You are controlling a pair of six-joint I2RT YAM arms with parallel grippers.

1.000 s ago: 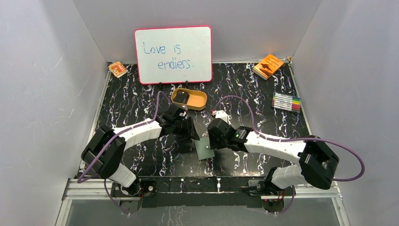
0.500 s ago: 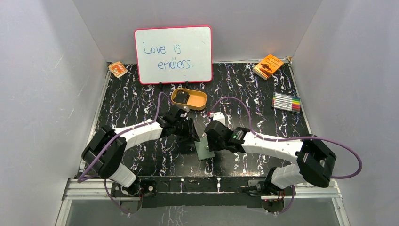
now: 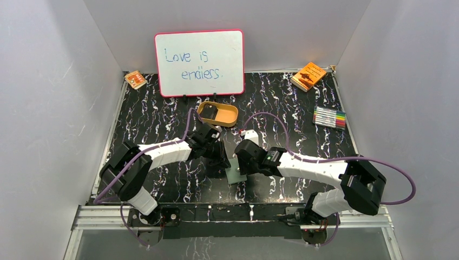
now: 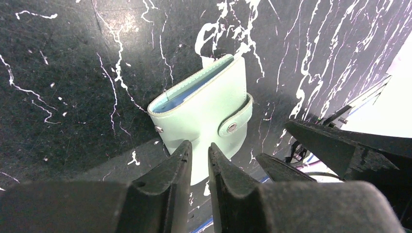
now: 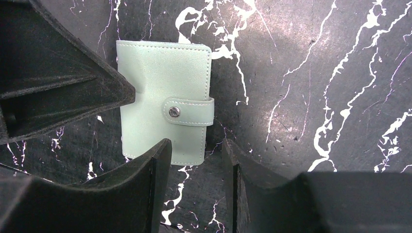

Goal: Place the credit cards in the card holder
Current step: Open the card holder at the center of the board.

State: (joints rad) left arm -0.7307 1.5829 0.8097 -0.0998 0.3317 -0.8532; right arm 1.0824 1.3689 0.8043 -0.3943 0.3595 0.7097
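Black marble-patterned tabletop with white veins (image 3: 162, 119), enclosed by plain pale grey walls (image 3: 48, 81) to the left, right and behind the red-framed whiteboard (image 3: 199, 62) at its far edge. Silver metal rail (image 3: 89, 218) along the edge opposite the whiteboard. Lighting even, diffuse.

Black marbled table (image 3: 303, 119) bears card holder (image 3: 236, 174), tray (image 3: 234, 112), whiteboard (image 3: 199, 62), markers (image 3: 329, 117), orange booklet (image 3: 308, 75)

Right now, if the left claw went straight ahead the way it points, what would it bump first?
Most likely the green card holder, lying snapped shut on the table just past the left gripper's fingertips and in line with them. The depth between them is hard to judge.
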